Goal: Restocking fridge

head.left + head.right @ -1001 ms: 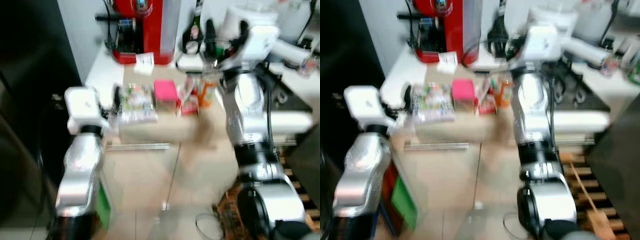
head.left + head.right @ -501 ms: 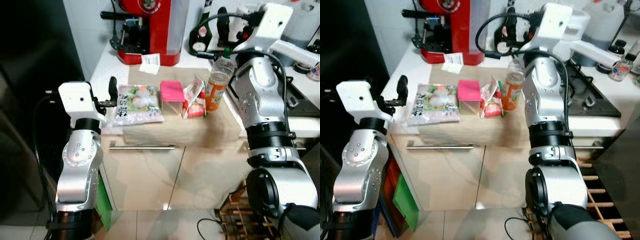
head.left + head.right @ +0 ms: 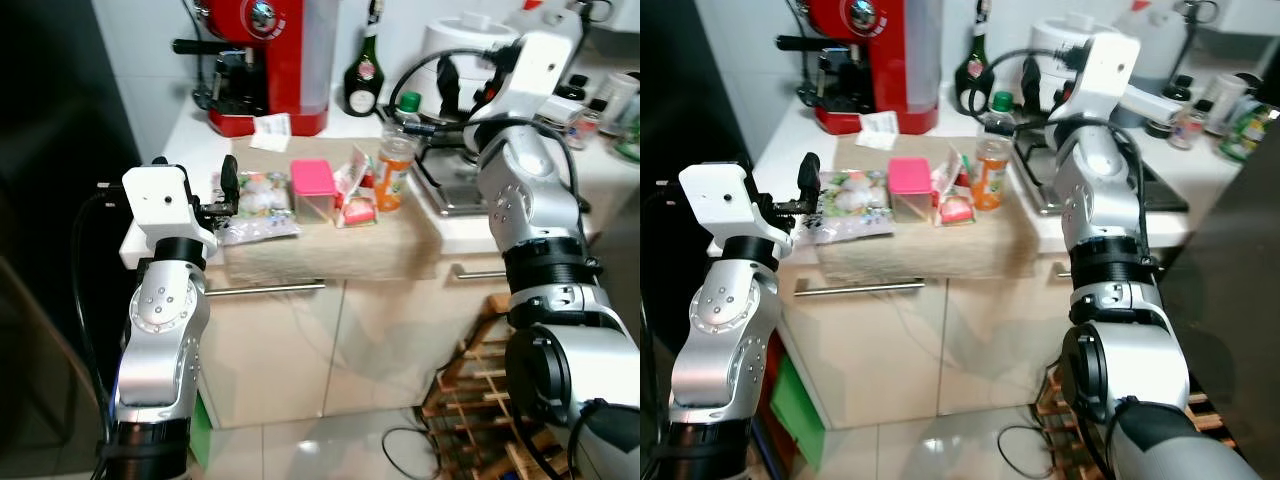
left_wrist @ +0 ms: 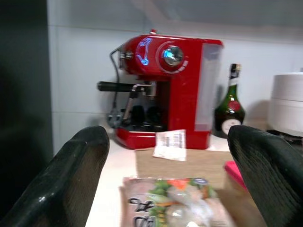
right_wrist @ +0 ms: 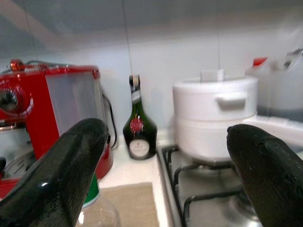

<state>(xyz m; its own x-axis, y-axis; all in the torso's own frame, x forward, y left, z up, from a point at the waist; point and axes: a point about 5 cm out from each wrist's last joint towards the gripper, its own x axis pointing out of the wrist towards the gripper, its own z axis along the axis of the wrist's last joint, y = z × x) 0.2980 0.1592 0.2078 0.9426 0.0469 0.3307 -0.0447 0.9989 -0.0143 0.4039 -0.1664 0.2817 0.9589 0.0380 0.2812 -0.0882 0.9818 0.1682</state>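
On a beige board (image 3: 330, 240) on the counter lie a bag of frozen vegetables (image 3: 255, 198), a pink-lidded tub (image 3: 313, 186), a red snack packet (image 3: 357, 197) and an orange juice bottle (image 3: 393, 170) with a green cap. My left gripper (image 4: 168, 165) is open just left of the bag, raised well above the counter. My right gripper (image 5: 165, 156) is open and held above and to the right of the juice bottle, over the hob. Neither holds anything.
A red coffee machine (image 3: 265, 55), a dark green bottle (image 3: 362, 70) and a white pot (image 3: 465, 40) on the hob (image 3: 450, 185) stand at the back. A tall dark fridge (image 3: 50, 150) is at my left. Cabinet doors and a wooden rack (image 3: 470, 400) are below.
The whole view has shifted and sharpened as the camera moved; the counter now sits farther off, with more hob showing. Both grippers stay open, but the right one is lower and has turned.
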